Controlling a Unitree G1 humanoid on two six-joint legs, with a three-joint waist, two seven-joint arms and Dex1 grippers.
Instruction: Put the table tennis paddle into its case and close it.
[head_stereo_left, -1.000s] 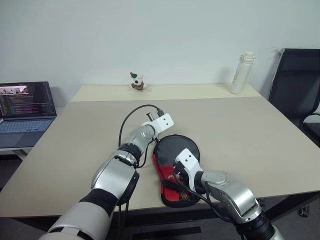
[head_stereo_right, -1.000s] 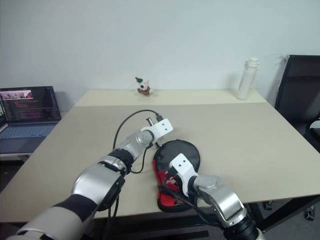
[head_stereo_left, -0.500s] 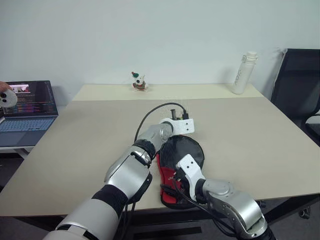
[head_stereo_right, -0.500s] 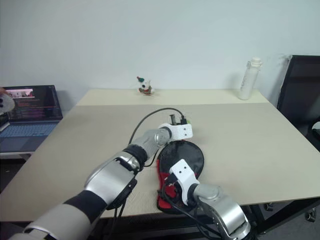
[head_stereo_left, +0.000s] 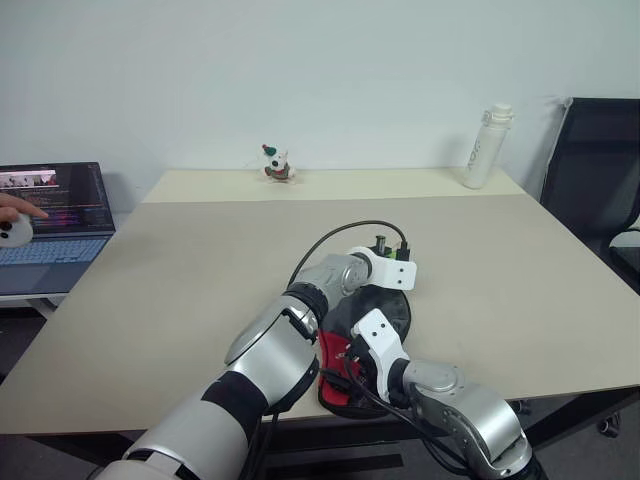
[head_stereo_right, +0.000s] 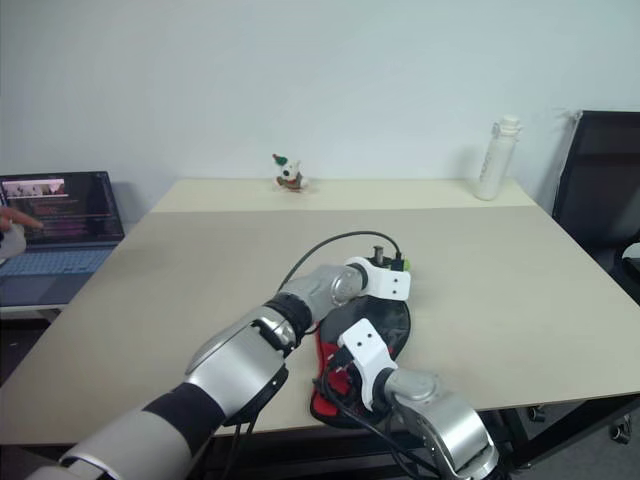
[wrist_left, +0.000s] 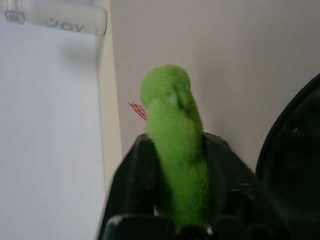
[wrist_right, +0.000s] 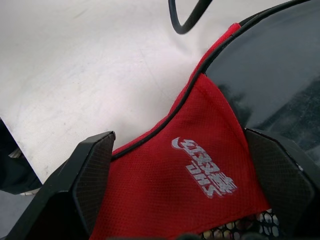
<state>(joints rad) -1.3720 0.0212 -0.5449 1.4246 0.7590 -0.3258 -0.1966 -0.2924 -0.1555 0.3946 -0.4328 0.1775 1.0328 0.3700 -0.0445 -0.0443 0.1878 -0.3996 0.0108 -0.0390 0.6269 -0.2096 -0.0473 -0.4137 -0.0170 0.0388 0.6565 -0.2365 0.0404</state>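
The case (head_stereo_left: 360, 345) lies flat on the table (head_stereo_left: 180, 260), close to the near edge. It is black at the top and red at the bottom, with a white logo on the red part. The paddle seems to be inside it, because only the case can be seen.

The step in hand looks like zipping the case shut. The left tool (wrist_left: 172, 165) is at the far, round end of the case. Its two black fingers (wrist_left: 131, 175) are clamped on the lime-green pull (wrist_left: 172, 135), which sticks up between them. The head views show a spot of green there too.

The right tool (wrist_right: 185, 200) sits over the red part of the case near the table's near edge. Its fingers (wrist_right: 92, 172) are spread wide apart, one on each side of the red cloth. I think it is there to keep the case from sliding.

Next, the left tool should drag the pull along the round edge. It needs a firm grip, or the soft pull could slip out. How much of the zipper is shut already, I cannot tell.

A white bottle (head_stereo_left: 485, 147) and a small toy (head_stereo_left: 273, 164) stand by the far edge.
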